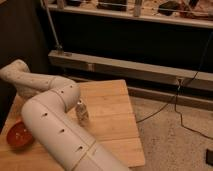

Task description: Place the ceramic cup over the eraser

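My white arm fills the left of the camera view, bending over the wooden table. A small grey object stands just right of the arm, on the tabletop near the table's middle. Nothing I can make out is the ceramic cup or the eraser. Both are hidden, possibly behind the arm or under the gripper.
An orange-red bowl sits on the table at the left, close beside the arm. The table's right edge drops to a speckled floor with a black cable. A metal rail and dark shelving run behind.
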Available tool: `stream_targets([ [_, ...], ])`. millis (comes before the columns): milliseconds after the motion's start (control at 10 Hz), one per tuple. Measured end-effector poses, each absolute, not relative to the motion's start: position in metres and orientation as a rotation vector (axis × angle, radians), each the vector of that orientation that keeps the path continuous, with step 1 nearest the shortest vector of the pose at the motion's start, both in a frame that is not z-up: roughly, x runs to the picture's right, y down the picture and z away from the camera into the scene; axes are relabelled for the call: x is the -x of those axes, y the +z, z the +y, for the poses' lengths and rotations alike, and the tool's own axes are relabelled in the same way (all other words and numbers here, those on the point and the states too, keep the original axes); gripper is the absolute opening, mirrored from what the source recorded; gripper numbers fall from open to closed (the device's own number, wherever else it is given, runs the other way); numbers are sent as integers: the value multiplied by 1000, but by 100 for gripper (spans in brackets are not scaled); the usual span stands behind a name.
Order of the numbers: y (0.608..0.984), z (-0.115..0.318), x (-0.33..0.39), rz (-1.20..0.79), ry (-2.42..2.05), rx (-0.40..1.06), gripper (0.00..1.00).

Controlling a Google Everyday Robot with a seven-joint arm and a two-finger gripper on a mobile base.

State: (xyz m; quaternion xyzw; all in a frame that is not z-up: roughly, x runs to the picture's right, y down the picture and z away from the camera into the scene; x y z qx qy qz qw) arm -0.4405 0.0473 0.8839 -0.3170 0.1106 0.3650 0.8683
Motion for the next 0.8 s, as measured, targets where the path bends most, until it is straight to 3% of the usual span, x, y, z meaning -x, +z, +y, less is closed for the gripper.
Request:
stream_targets([
  [100, 869, 21, 426, 227, 782, 622, 2],
  [400, 805, -45, 370, 232, 834, 494, 0],
  [800, 725, -48, 326, 221, 852, 462, 0],
])
